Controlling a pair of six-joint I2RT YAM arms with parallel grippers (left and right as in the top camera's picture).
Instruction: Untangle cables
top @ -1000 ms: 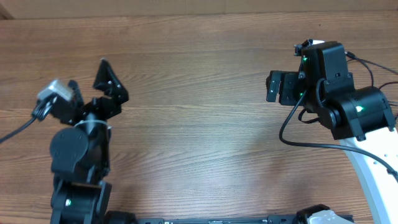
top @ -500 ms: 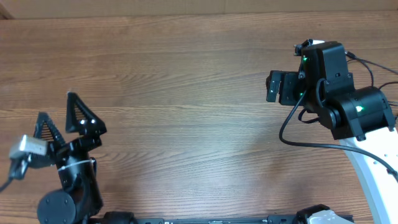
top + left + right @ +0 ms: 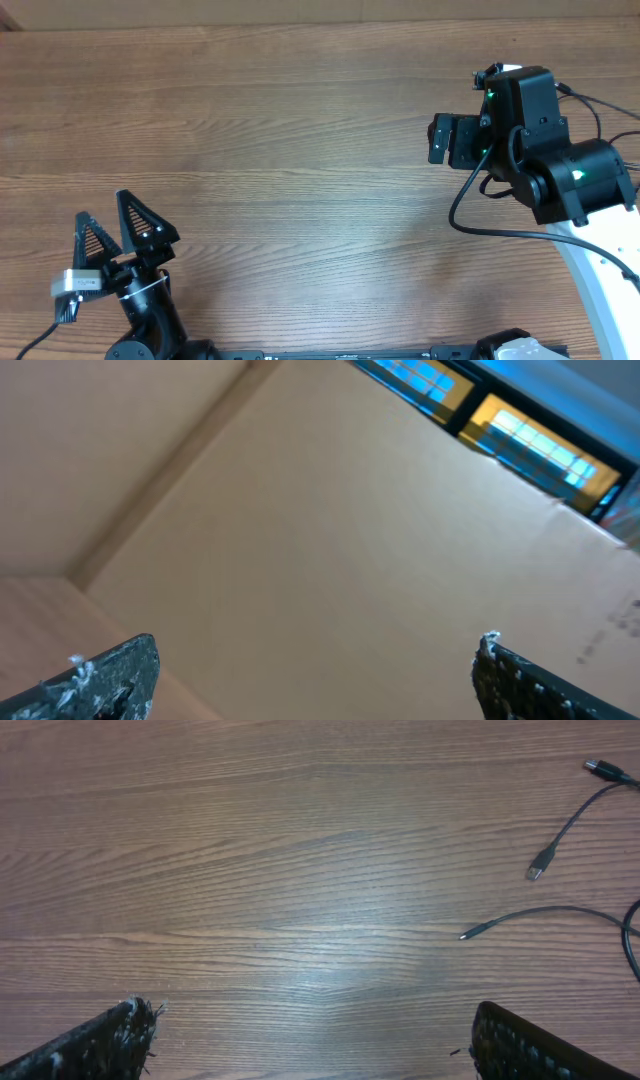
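Thin black cables lie on the wooden table at the right of the right wrist view. One ends in a small plug (image 3: 537, 870), another in a slim plug (image 3: 470, 933), and a third connector (image 3: 600, 768) lies at the top right. My right gripper (image 3: 310, 1010) is open and empty above bare wood, left of the cables. In the overhead view it (image 3: 450, 140) hangs at the right. My left gripper (image 3: 103, 207) is open and empty at the front left. In the left wrist view it (image 3: 318, 645) points at a cardboard wall.
The wooden table (image 3: 300, 150) fills the overhead view. Thin black cords (image 3: 605, 108) run off the far right edge, partly hidden by the right arm; I cannot tell whose they are. A thicker arm wire (image 3: 470, 215) loops below the right wrist.
My left arm has pulled back from the left middle of the table to the front left corner, gripper still open. The right arm has not moved.
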